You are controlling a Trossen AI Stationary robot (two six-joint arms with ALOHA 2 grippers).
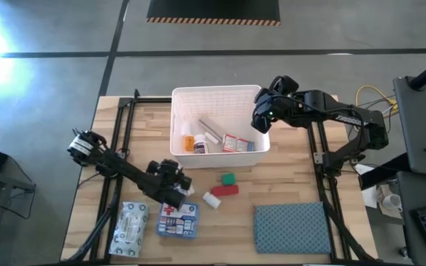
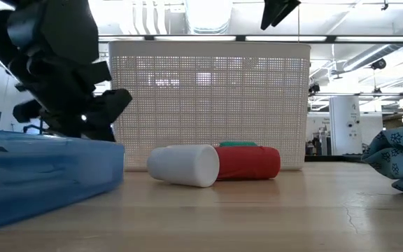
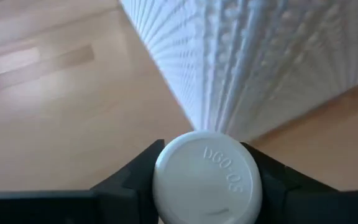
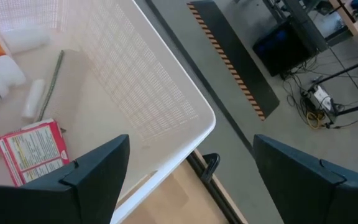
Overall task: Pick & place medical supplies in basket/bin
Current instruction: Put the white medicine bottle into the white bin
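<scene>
From above, the left gripper (image 1: 174,188) sits near the blue first-aid box (image 1: 179,220), clamping a white pill bottle (image 3: 207,185). The low view shows another white bottle (image 2: 184,165) lying sideways before the basket (image 2: 208,98). The right gripper (image 4: 188,171) hangs spread over the basket's right rim.

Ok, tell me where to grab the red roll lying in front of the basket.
The red roll lies on its side beside the green pack. Come straight down and pinch across the red body, fingers on its long sides; the curved ends give poorer purchase.
</scene>
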